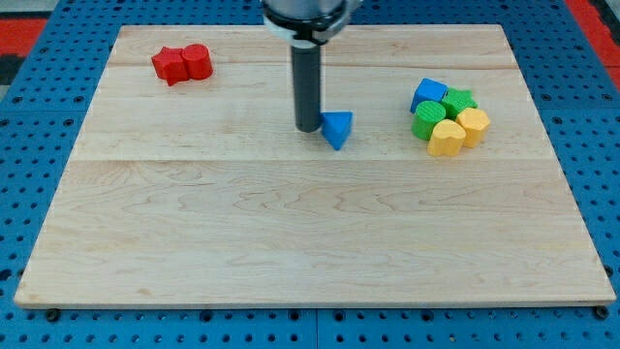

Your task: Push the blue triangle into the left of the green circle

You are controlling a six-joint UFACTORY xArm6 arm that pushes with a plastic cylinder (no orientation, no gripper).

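Observation:
The blue triangle (pixel 337 128) lies on the wooden board a little right of centre, in the upper half. My tip (pixel 308 128) stands right at its left side, touching or nearly touching it. The green circle (pixel 427 118) sits further to the view's right, in a tight cluster of blocks. A stretch of bare board separates the triangle from the green circle.
The cluster around the green circle holds a blue block (pixel 428 94), a green star (pixel 459 100), a yellow heart (pixel 446 139) and a yellow block (pixel 473 126). Two red blocks (pixel 181 64) lie at the upper left. The wooden board (pixel 291 242) rests on a blue pegboard.

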